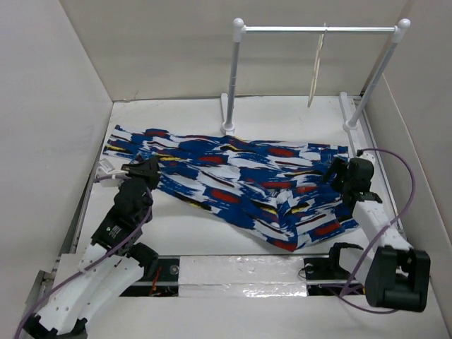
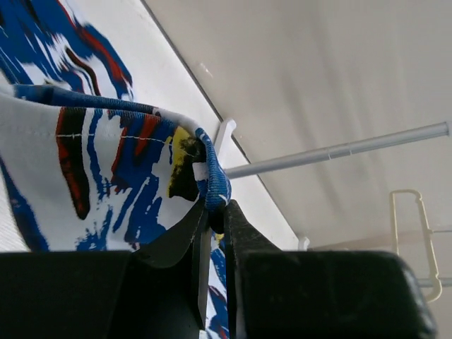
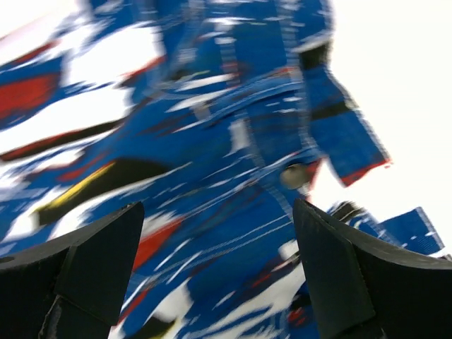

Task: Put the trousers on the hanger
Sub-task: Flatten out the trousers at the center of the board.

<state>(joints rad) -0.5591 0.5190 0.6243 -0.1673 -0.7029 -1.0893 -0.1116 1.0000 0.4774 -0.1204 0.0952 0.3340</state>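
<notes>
While the hanger (image 1: 316,67) hangs bare from the white rack (image 1: 318,30) at the back, the trousers (image 1: 233,183) lie spread and rumpled across the table (image 1: 198,236), well apart from it.
Status: early; nothing placed yet.
Left gripper (image 1: 145,169): fingers pressed together on a folded edge of the cloth at its left end, the pinch seen close in the wrist view.
Right gripper (image 1: 337,175): fingers spread wide over the waistband end by the button (image 3: 293,175), holding nothing.
Remaining, by judgement: secure the right end, lift the garment, carry it to the hanger, drape it over.
</notes>
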